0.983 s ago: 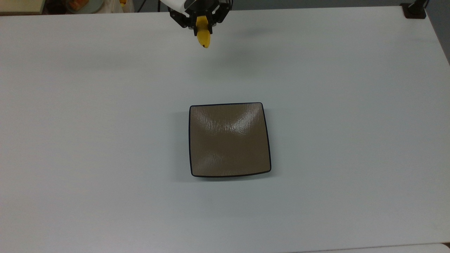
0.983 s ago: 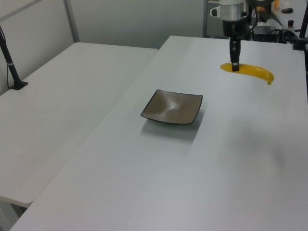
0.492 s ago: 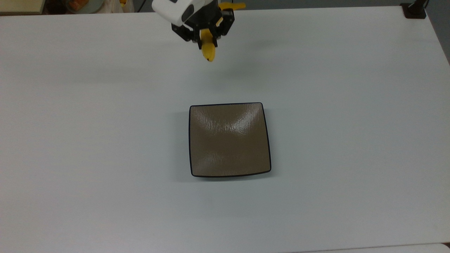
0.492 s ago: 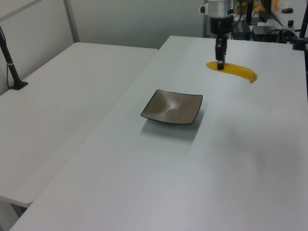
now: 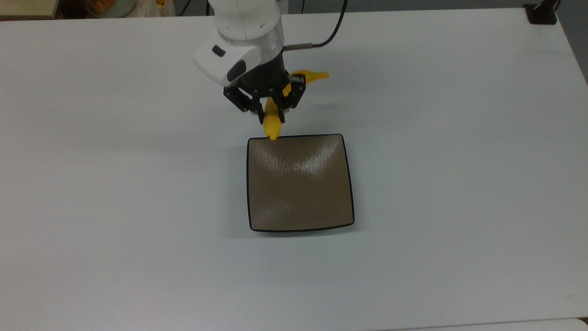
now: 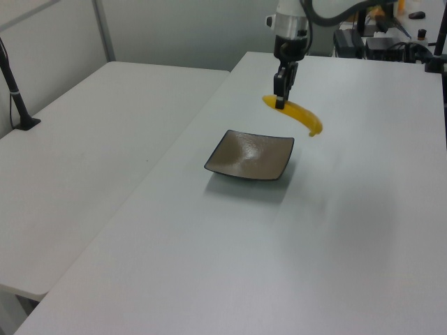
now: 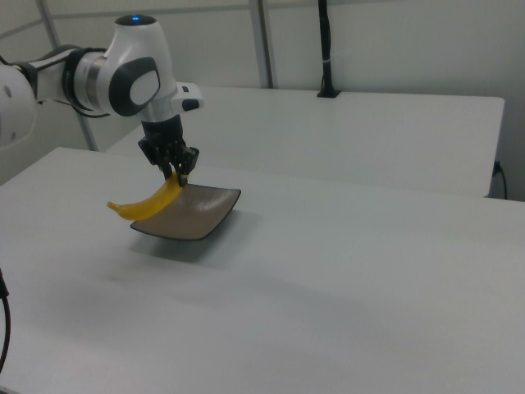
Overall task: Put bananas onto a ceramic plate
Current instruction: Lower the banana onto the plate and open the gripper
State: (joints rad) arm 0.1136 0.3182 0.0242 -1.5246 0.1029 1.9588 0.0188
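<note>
above the table [image 5: 138, 230], at the plate's 12 o'clock edge in the top view, hangs the banana [image 5: 272, 123]: bright yellow, smooth, curved, one end thin and pointed, carried clear of the surface. the left view shows it [image 6: 299, 115] slanting down toward that picture's right, in the air beside the plate's far rim. the right view shows it [image 7: 148, 204] sloping down to the right view's left, pointed tip turned up a little.

gripper [image 5: 271, 108]: both fingers closed against the banana near one end, pointing down; no gap seen between pads and fruit.

ceramic plate [image 5: 301, 184]: square, glossy brown-taupe, rounded corners, thin dark rim, shallow dish, nothing lying in it. flat on the table, near the middle of the top view.

count: banana 1, plate 1, arm 1.

edges and room: bare white table lies on all sides of the plate, widest toward 9 and 3 o'clock in the top view. table edges well apart from the plate. a second white table [image 6: 91, 139] stands alongside at the left view's left. a black post base [image 5: 542, 13] sits at the table's 1 o'clock corner in the top view, far from the gripper.
</note>
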